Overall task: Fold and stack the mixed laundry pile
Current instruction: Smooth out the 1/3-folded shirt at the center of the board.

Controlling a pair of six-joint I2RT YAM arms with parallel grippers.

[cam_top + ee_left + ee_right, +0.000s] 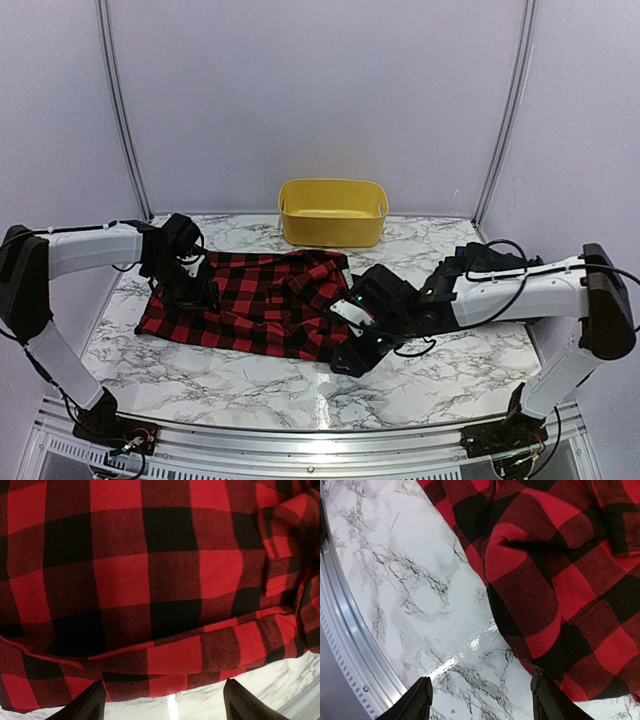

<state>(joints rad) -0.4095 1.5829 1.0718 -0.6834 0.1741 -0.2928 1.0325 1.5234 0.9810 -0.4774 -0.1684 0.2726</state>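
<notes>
Red-and-black checked garment spread on desk: looks soft, limp, light; pinch hem corners. Jaws of left gripper and right gripper spread, empty.

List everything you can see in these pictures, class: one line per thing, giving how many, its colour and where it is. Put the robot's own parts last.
checked garment: 1, red and black, spread on the table, left of centre
tub: 1, yellow, at the table's far edge, behind the garment
table: 1, white marble with grey veins, under everything
rail: 1, silver, along the table's near edge
arms: 2, white and black, left arm and right arm, reaching in from each side
left hand: 1, black, open, at the garment's left end
right hand: 1, black, open, at the garment's near right corner
</notes>
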